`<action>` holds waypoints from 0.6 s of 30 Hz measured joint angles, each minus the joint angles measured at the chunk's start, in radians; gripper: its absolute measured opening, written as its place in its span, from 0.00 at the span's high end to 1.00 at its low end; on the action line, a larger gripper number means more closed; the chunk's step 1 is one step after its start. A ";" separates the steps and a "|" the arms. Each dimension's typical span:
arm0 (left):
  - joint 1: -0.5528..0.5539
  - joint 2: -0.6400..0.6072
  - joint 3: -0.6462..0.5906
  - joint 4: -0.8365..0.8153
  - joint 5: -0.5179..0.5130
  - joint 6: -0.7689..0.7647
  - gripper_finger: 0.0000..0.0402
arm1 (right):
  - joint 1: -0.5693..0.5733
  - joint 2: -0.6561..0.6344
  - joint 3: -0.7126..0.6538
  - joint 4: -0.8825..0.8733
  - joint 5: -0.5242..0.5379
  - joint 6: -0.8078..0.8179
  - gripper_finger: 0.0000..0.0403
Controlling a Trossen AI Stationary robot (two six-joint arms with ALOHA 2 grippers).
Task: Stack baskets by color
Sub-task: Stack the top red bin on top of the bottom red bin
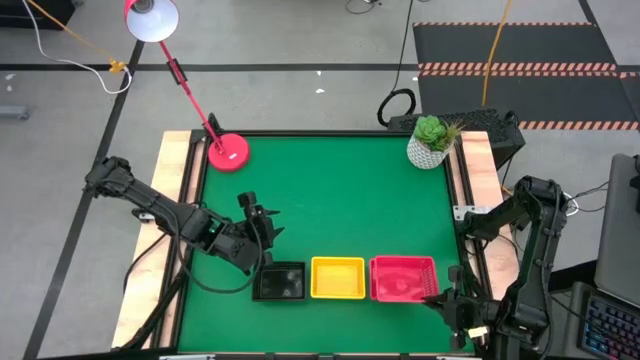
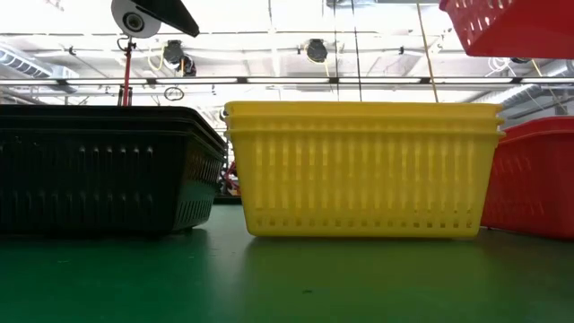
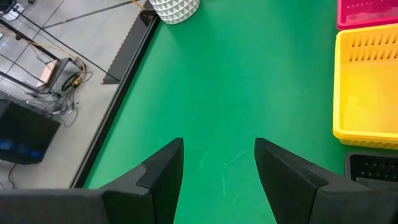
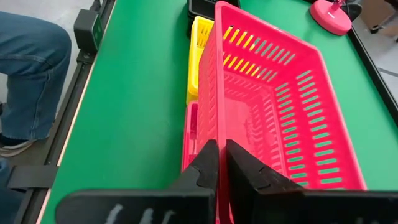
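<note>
Red-pink basket (image 4: 273,106) is pinched by a long side wall in my right gripper (image 4: 219,163), jaws clamped thin on the rim, long axis running straight away from them. Right wrist view shows it hanging tilted above another red basket (image 4: 190,134); low view shows it lifted at top right (image 2: 511,25). Yellow stack (image 1: 337,277) and black stack (image 1: 279,282) lie beyond, empty. My left gripper (image 3: 217,163) hangs half open, holding nothing, black stack just beside it.
</note>
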 joint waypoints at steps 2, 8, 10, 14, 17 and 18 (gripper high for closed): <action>0.000 0.000 0.000 0.000 0.004 0.000 0.50 | 0.000 0.000 0.000 -0.001 0.000 -0.001 0.98; 0.000 0.000 0.000 0.005 0.005 0.000 0.50 | 0.000 0.000 0.000 -0.007 0.001 -0.002 0.98; 0.000 0.000 0.000 0.006 0.005 0.000 0.50 | 0.000 0.000 0.000 -0.007 0.001 -0.002 0.98; 0.000 0.000 0.000 0.006 0.005 0.000 0.50 | 0.000 0.000 -0.006 0.004 0.003 -0.001 0.98; 0.000 0.000 0.000 0.006 0.005 0.000 0.50 | -0.002 0.000 -0.041 0.033 0.003 -0.001 0.98; 0.000 0.000 0.000 0.006 0.005 0.000 0.50 | -0.003 0.000 -0.057 0.047 0.002 -0.001 0.98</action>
